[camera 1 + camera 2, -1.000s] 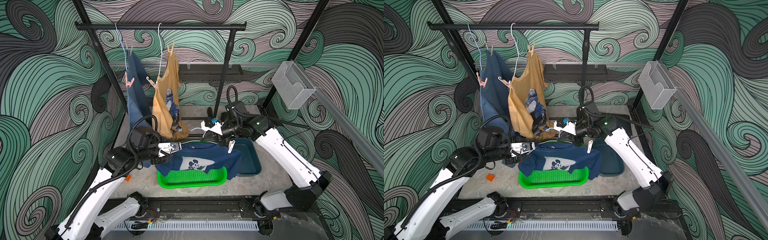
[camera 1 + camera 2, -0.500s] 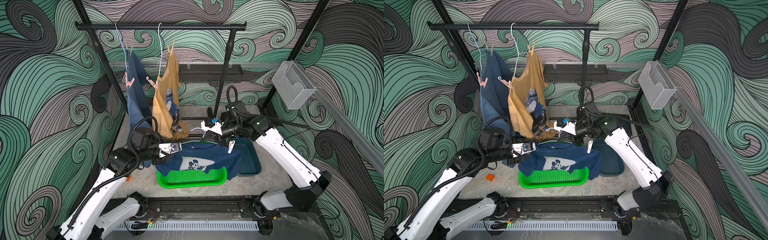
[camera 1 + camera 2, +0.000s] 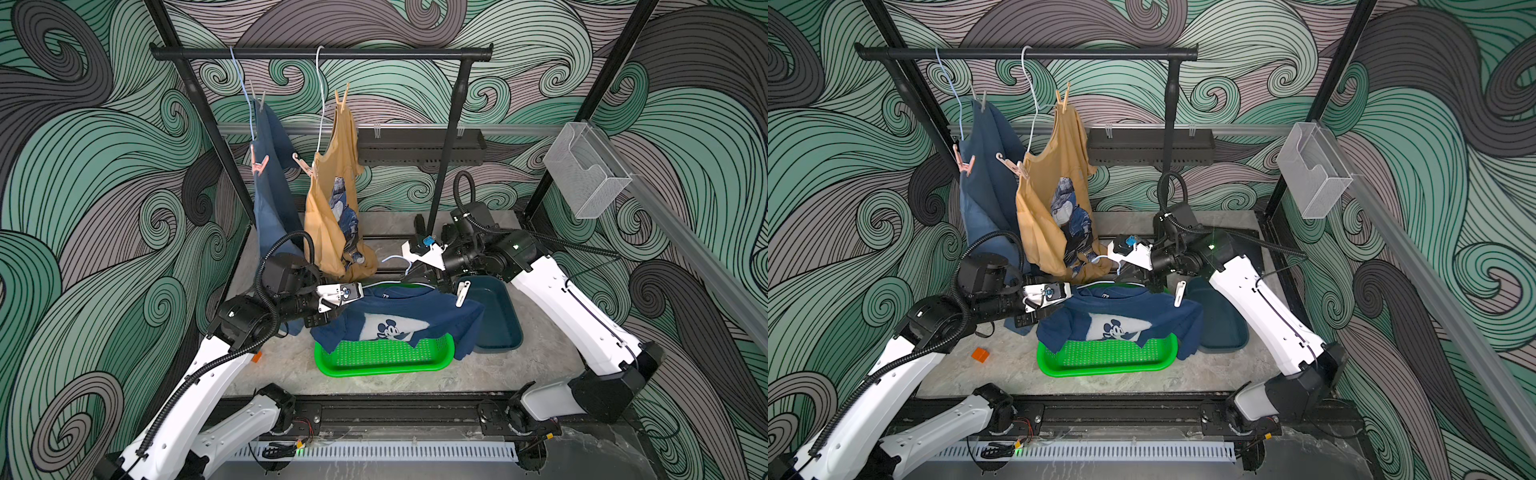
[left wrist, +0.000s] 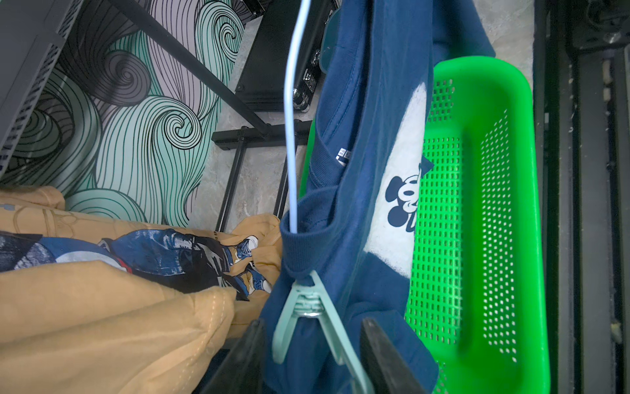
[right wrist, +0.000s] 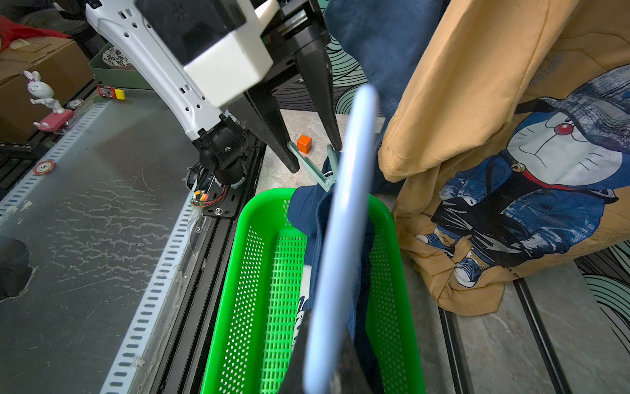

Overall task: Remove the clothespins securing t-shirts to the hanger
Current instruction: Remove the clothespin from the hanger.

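— What's in the green basket (image 3: pixel 382 370)?
— Only the lower part of the navy t-shirt (image 3: pixel 436 309), a soft knit with a chalky white Mickey patch. The basket is glossy perforated plastic, a rounded rectangle.
— Left of the basket?
— A small orange cube (image 3: pixel 980 354), then the left gripper (image 4: pixel 312 322). Its jaws are half-wide astride the pale teal clothespin (image 4: pixel 308 307) that pins the shirt's shoulder to the thin blue wire hanger (image 4: pixel 289 136). Whether they press it, I can't tell.
— And to the right?
— A white clothespin (image 3: pixel 462 293) on the other shoulder, the right gripper (image 5: pixel 324 351) clamped on the hanger, and a smooth dark teal tub (image 3: pixel 498 326) just beside the basket.
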You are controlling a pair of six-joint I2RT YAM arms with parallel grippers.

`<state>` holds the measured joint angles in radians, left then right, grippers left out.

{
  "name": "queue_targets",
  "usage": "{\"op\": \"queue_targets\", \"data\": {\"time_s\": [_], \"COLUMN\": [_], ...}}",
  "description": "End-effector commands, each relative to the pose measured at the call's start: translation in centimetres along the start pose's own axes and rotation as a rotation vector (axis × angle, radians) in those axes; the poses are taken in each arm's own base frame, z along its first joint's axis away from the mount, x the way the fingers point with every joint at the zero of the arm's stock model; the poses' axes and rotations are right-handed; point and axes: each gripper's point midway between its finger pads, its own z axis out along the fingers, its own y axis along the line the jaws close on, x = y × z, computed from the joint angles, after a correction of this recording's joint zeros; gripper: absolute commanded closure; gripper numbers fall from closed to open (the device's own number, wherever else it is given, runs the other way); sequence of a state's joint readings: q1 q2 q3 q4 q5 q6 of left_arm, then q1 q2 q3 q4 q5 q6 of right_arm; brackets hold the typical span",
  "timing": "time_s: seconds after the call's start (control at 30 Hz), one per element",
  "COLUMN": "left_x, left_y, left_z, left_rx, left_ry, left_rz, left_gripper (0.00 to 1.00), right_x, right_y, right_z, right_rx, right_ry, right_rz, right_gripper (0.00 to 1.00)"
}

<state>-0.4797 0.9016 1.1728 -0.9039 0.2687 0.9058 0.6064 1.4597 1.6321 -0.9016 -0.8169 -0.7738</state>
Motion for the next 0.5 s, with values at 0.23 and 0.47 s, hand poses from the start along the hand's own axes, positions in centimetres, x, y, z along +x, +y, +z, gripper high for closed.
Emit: {"op": "queue_targets", "data": {"time_s": [0.23, 0.47], "left_x": [0.73, 0.43], "left_y": [-0.69, -0.11], "left_z": [0.82, 0.73], "left_rx": [0.046, 0.009], "left_ry": [0.020, -0.002], "left_rz": [-0.027, -0.028], "left_gripper": [0.49, 0.60], "right_x": [-0.96, -0.85], "right_y": [0.21, 0.17], "right_z": [-0.57, -0.59], "right_rx": [-0.003, -0.001], "right_ry": [-0.024, -0.021], "right_rz": [-0.005, -0.003], "right_gripper": [1.00, 1.00]}}
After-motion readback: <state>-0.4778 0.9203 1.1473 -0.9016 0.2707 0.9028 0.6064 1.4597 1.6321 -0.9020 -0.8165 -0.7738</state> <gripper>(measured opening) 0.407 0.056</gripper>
